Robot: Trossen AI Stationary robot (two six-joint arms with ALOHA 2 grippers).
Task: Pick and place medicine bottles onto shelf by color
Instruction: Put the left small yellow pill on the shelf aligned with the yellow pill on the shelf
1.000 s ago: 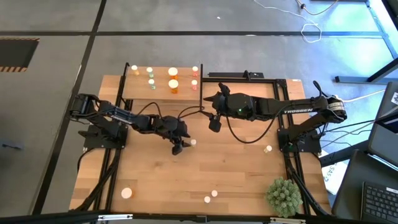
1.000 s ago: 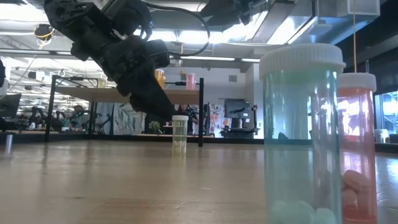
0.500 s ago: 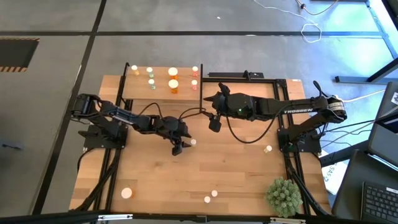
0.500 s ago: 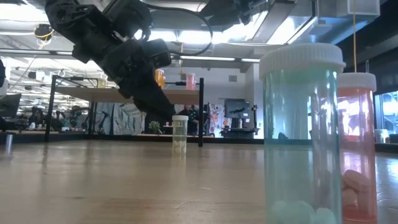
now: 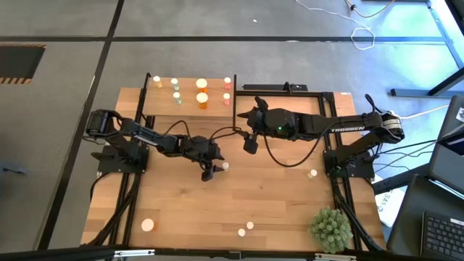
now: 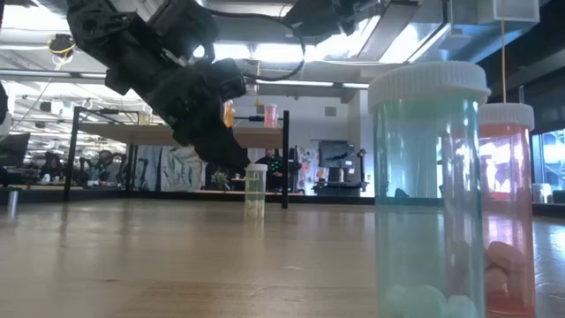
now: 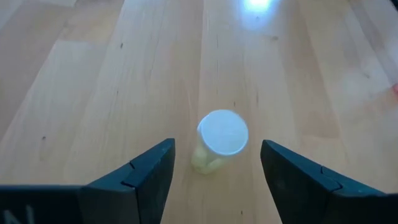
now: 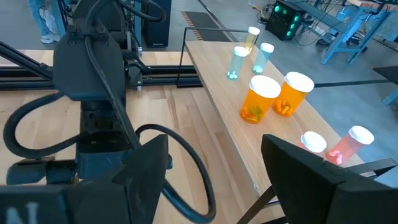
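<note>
Under the left gripper (image 7: 214,171) stands a small pale yellow-green bottle (image 7: 218,141) with a white cap. It stands upright on the tabletop (image 5: 275,203), right between the two dark fingers (image 7: 148,174). The fingers are spread wide and do not touch it yet, so the bottle is not held. I think the gripper hangs here so it can come down and pinch the bottle next.

Up past this gripper is the shelf (image 5: 187,107). It already has bottles in little groups: orange ones (image 8: 257,99) together, pale green ones (image 8: 238,61) together, pink ones (image 8: 349,143) together. That is why this bottle should go by its own color.

Near the shelf's corner waits the right gripper (image 5: 249,143), fingers also spread and holding nothing. More bottles (image 5: 245,229) stand far from both grippers, near the front edge, and two of them show big in the low view (image 6: 430,194).
</note>
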